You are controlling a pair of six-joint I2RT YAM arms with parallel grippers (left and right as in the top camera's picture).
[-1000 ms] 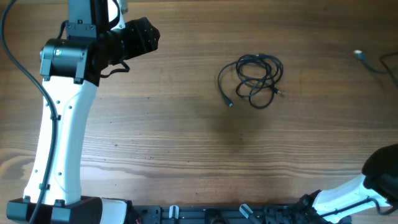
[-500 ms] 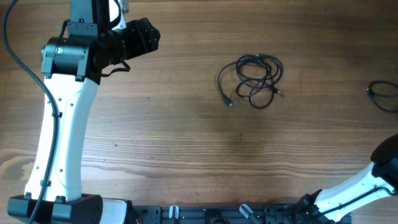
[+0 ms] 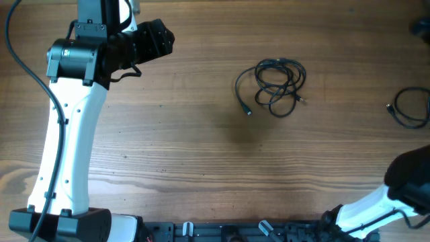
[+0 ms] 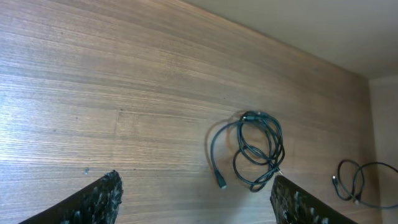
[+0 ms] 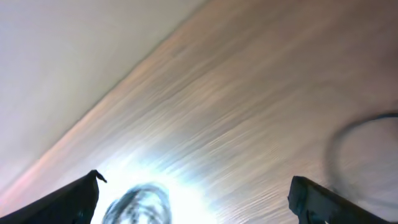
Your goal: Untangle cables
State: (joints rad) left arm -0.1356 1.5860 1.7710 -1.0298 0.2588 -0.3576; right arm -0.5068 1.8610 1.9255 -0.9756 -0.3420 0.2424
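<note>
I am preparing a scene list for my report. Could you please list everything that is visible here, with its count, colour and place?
table: one, brown wood, under everything.
tangled cable bundle: one, black, small plugs at the ends, a little right of the table's middle.
loose cable loop: one, black, at the right edge, apart from the bundle.
left arm: one, white and black, along the left side.
left gripper: one, black, open, holding nothing.
right arm: one, white and black, near right corner.
right gripper: one, black, open, far right corner, cut off by the frame; its view is blurred.
</note>
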